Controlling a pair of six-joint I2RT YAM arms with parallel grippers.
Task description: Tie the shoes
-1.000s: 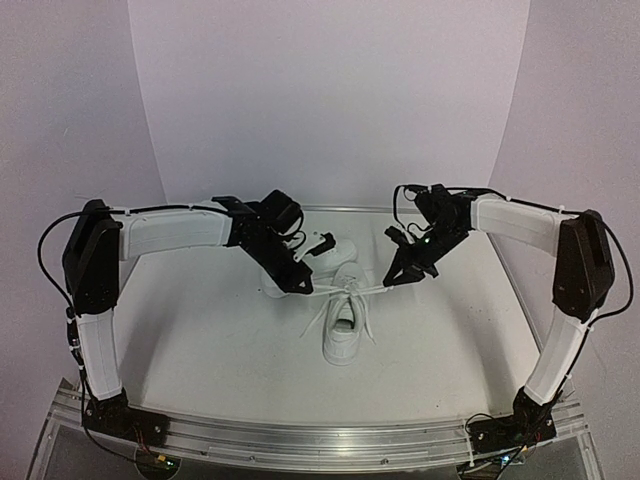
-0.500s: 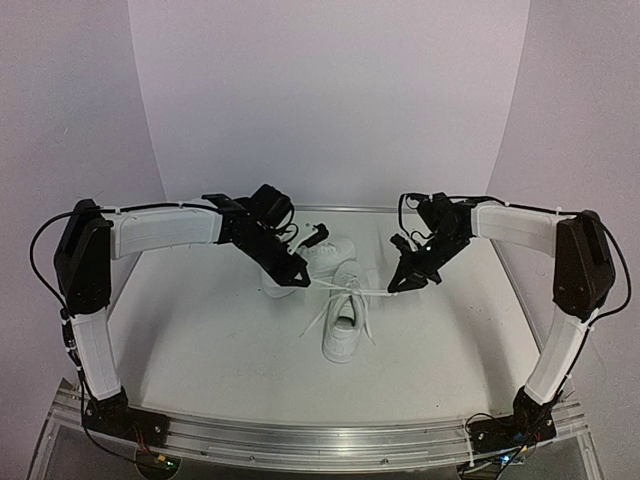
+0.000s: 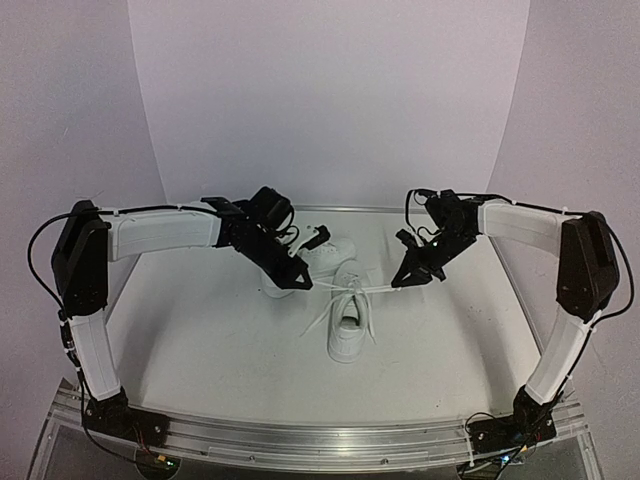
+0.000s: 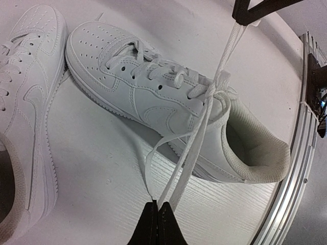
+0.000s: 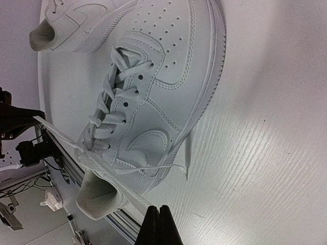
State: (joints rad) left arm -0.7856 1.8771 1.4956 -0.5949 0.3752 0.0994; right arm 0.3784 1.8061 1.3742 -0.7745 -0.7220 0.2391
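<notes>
From above, the near shoe (image 3: 347, 332) is lying on the white table (image 3: 200, 345) with its heel turned toward the arm bases. The far shoe (image 3: 325, 256) is sitting just behind it, partly covered by the left arm (image 3: 170, 230). The left jaws and the right jaws, at the end of the right arm (image 3: 520, 225), are each pinching together on the laces (image 3: 352, 288), which are stretching in a taut line between them across the near shoe. A pale curved backdrop (image 3: 330, 100) is wrapping round the table, and a metal rail (image 3: 330, 437) is running along its near edge. In the left wrist view, the left jaws are clamping two strands of the laces (image 4: 196, 138) at the bottom edge. The strands are rising to a crossing at the top eyelets of the near shoe (image 4: 153, 102), with the far shoe (image 4: 30, 102) just beside it. In the right wrist view, the right jaws are gripping a flat strand of the laces (image 5: 130, 194) beside the near shoe (image 5: 168, 87), whose heel is pointing toward the rail.
</notes>
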